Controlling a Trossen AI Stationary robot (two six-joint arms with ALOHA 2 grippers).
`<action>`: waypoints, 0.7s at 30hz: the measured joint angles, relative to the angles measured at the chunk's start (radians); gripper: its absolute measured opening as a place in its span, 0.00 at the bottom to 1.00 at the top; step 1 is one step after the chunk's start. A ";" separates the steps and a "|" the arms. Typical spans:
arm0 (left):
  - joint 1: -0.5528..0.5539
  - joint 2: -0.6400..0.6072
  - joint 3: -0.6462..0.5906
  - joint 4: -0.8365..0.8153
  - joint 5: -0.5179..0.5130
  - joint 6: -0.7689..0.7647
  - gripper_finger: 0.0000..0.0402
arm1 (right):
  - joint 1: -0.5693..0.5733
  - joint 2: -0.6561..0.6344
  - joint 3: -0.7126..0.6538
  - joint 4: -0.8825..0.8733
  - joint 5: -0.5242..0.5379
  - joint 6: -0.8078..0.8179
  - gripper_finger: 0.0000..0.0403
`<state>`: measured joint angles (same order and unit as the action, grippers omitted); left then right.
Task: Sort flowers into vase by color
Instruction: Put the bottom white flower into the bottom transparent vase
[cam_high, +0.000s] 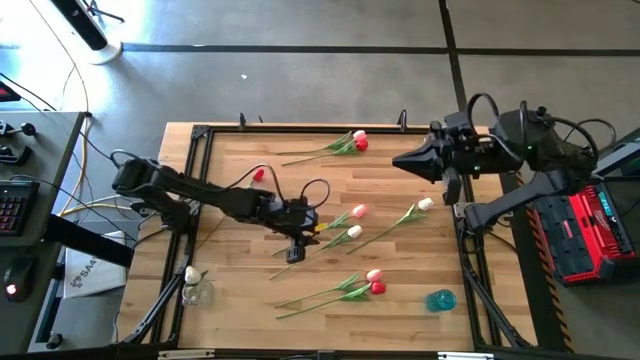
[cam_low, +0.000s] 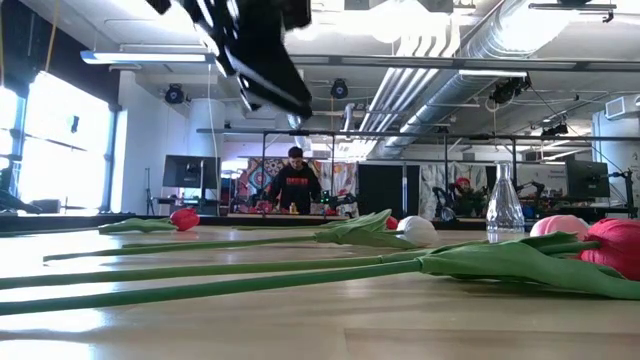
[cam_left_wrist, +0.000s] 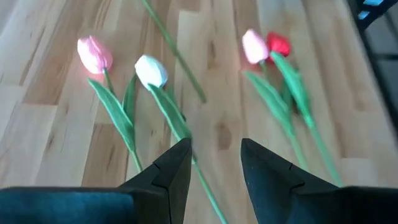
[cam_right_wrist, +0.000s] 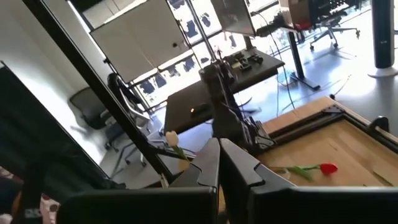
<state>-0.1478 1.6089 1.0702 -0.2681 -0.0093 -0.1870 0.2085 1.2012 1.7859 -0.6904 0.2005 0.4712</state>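
Note:
Several tulips lie flat on the wooden table. A pink one (cam_high: 358, 211) and a white one (cam_high: 353, 232) are at the middle, another white one (cam_high: 425, 204) to their right. One pink-and-red pair (cam_high: 357, 140) is far, another (cam_high: 375, 283) near, and a lone red tulip (cam_high: 258, 175) lies left of centre. A clear vase (cam_high: 192, 291) at the near left holds one white tulip. My left gripper (cam_high: 298, 238) (cam_left_wrist: 214, 165) hangs open, slanting down, above the middle white tulip's stem (cam_left_wrist: 180, 127), which runs between its fingers. My right gripper (cam_high: 400, 160) (cam_right_wrist: 219, 163) is shut with nothing in it, high over the table's far right.
A small blue vase (cam_high: 440, 300) stands at the near right. A black frame (cam_high: 200, 140) runs along the table's edges. Desks with gear stand left of the table, and a red case (cam_high: 590, 235) to its right. A person is far off in the room (cam_low: 295, 180).

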 joint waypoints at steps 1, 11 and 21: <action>0.000 0.013 0.000 -0.003 0.000 0.014 0.32 | 0.000 0.004 0.000 0.007 0.000 0.000 0.00; -0.002 0.094 0.000 -0.005 -0.012 0.054 0.32 | 0.000 0.019 0.000 -0.007 -0.001 -0.001 0.00; -0.018 0.162 -0.002 0.010 -0.084 0.061 0.32 | 0.005 0.105 0.000 -0.364 0.096 0.262 0.00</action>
<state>-0.1654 1.7706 1.0679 -0.2580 -0.0930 -0.1257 0.2139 1.3057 1.7859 -1.0548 0.2963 0.7334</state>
